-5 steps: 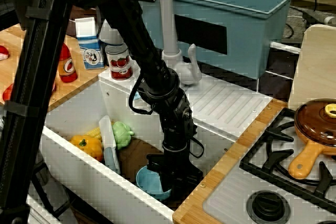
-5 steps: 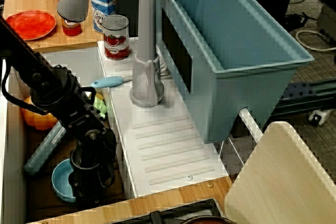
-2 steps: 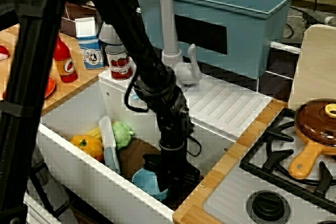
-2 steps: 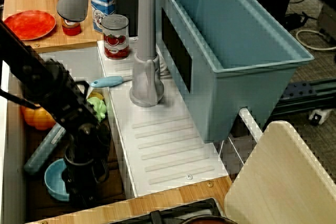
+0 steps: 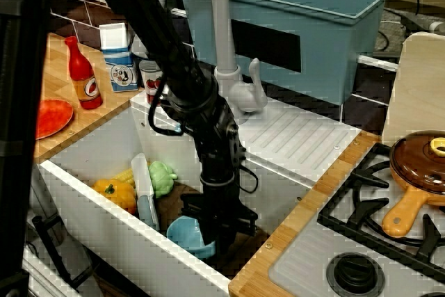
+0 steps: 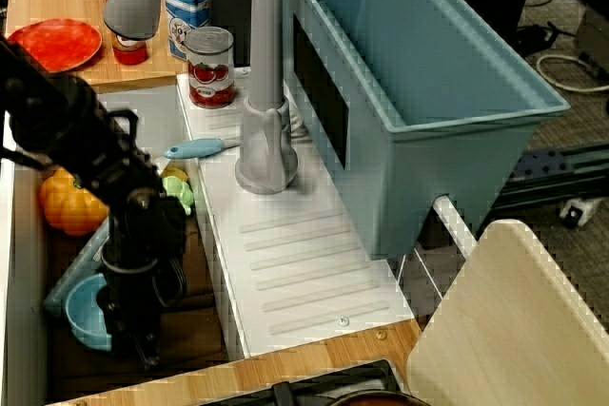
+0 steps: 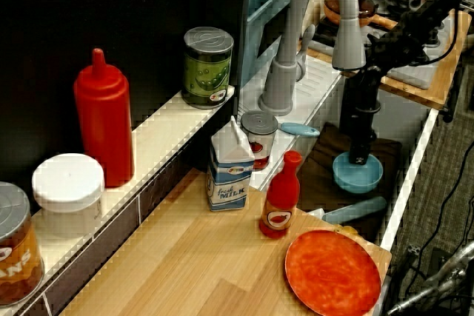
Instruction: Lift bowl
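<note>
The gripper (image 5: 212,231) is closed on the rim of the light-blue bowl (image 5: 186,234), at its 3 o'clock side, and the bowl looks tilted and just off the sink (image 5: 104,140) floor, so most of the lift remains.

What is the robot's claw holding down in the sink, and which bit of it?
The gripper is shut on the bowl, the small light-blue one, pinching it by its rim on one side. The bowl hangs tilted in the sink.
</note>
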Available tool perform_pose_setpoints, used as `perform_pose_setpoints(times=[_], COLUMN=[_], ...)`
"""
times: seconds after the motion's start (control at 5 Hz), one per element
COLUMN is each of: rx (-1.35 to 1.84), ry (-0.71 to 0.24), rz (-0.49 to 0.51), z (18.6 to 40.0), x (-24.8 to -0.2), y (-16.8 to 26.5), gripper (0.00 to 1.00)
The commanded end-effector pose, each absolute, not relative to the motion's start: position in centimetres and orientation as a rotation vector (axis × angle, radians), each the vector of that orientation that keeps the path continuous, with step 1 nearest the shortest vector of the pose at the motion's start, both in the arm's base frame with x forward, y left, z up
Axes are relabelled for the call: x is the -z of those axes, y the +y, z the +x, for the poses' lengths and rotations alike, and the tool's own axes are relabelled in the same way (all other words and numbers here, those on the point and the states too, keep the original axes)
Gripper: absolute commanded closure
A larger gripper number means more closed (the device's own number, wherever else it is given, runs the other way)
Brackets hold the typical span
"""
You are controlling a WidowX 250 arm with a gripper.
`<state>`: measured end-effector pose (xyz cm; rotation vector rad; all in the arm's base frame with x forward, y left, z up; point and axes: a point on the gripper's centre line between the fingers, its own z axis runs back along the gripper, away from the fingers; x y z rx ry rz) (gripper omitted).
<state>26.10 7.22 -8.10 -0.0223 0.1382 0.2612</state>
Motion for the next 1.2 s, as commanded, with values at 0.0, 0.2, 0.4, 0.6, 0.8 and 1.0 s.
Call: perform_pose_setpoints(times=[0.0, 0.2, 0.4, 0.6, 0.8, 1.0], rx=[-0.261, -0.255, -0.252, -0.249, -0.242, -0.242], ry=[0.093, 0.101, 0.113, 0.116, 0.111, 0.118], rz=[-0.083, -0.126, -0.165, -0.201, -0.222, -0.238], z=[27.6, 27.6, 27.4, 27.2, 26.6, 26.1], x=[2.7, 0.5, -1.6, -3.7, -5.5, -6.6], y=[7.9, 8.0, 8.1, 8.3, 8.5, 8.6], gripper=[1.0, 1.0, 1.0, 1.0, 1.0, 1.0])
